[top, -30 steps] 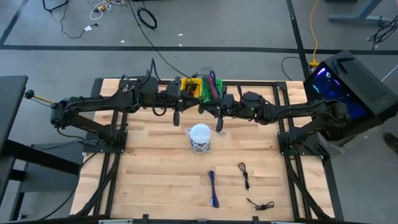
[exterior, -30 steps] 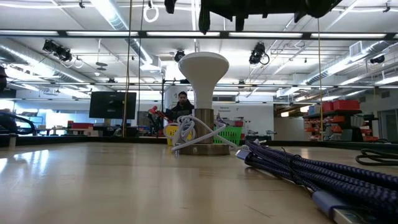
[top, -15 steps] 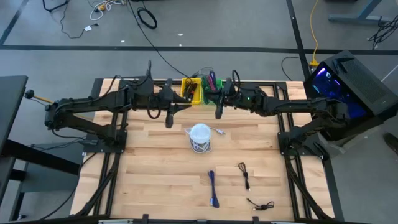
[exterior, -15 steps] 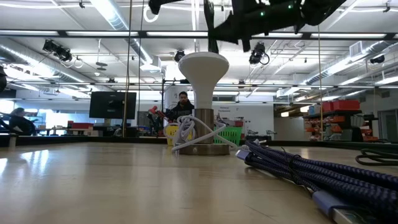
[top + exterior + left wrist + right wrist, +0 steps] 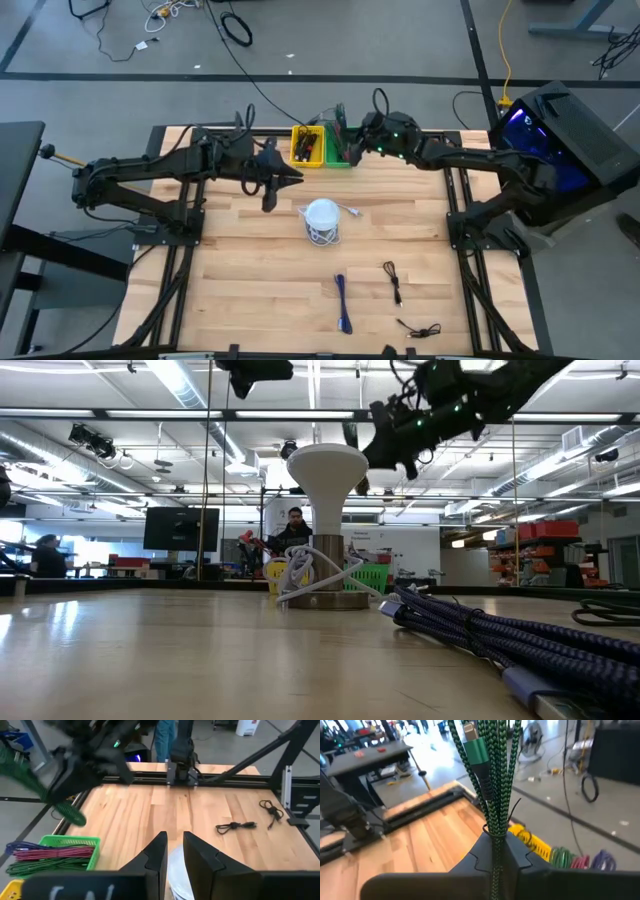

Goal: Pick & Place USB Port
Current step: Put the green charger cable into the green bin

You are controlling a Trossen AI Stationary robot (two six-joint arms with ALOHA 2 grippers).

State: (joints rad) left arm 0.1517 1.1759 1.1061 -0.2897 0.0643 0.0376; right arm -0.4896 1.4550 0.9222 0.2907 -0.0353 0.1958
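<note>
The white USB hub (image 5: pixel 322 219) stands on its round base mid-table, a white cord looped round its foot (image 5: pixel 310 582). My right gripper (image 5: pixel 347 146) hovers over the green basket (image 5: pixel 338 153) at the far edge, shut on a green braided cable (image 5: pixel 492 785). That cable's green plug (image 5: pixel 474 746) sticks up past the fingers. My left gripper (image 5: pixel 267 196) hangs left of the hub, its fingers (image 5: pixel 159 854) a narrow gap apart and touching nothing. A blue cable (image 5: pixel 343 302) and two black cables (image 5: pixel 393 280) (image 5: pixel 420 328) lie on the near half. My right gripper pinches a bundle of several strands of the green braided cable (image 5: pixel 494 827) between its two fingers. The strands and the plug end stand out beyond the fingertips, lifted clear. The left wrist view shows a blurred loop (image 5: pixel 65 810) hanging above the basket.
A yellow bin (image 5: pixel 307 146) sits beside the green basket, which holds green, red and purple cables (image 5: pixel 47 856). Bare wood lies left and right of the hub. People stand in the room beyond the far edge (image 5: pixel 292 528).
My right gripper has drawn back from above the hub toward the far edge and now hangs over the green basket, tipped, carrying the green cable with it. My left gripper has shifted a little toward the table's left.
</note>
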